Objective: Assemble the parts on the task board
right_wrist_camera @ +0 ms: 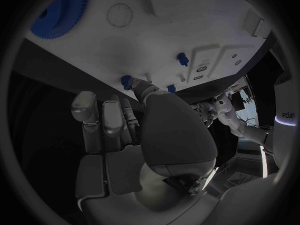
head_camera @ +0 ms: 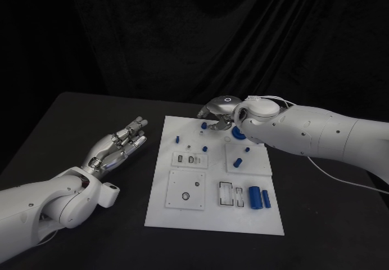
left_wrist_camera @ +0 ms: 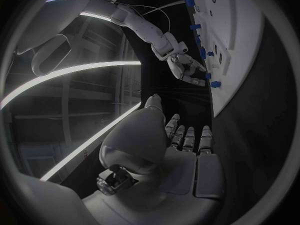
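head view has the task board (head_camera: 212,219), a white plate in the middle of the black bench (head_camera: 73,124), with raised white panels, slots and holes, and small blue parts on it: two blue cylinders (head_camera: 259,198) side by side near the right edge, short pegs (head_camera: 238,162) mid-board, and a blue gear (head_camera: 238,133) at the far end. the left hand (head_camera: 120,145) is held in the air beside the board, fingers straight and apart, holding nothing. the right hand (head_camera: 217,116) hangs over the far edge, fingers curled; can't tell if it grips anything. right wrist view shows the gear's (right_wrist_camera: 59,15) teeth up close and white lettering on the other arm, too small to read.
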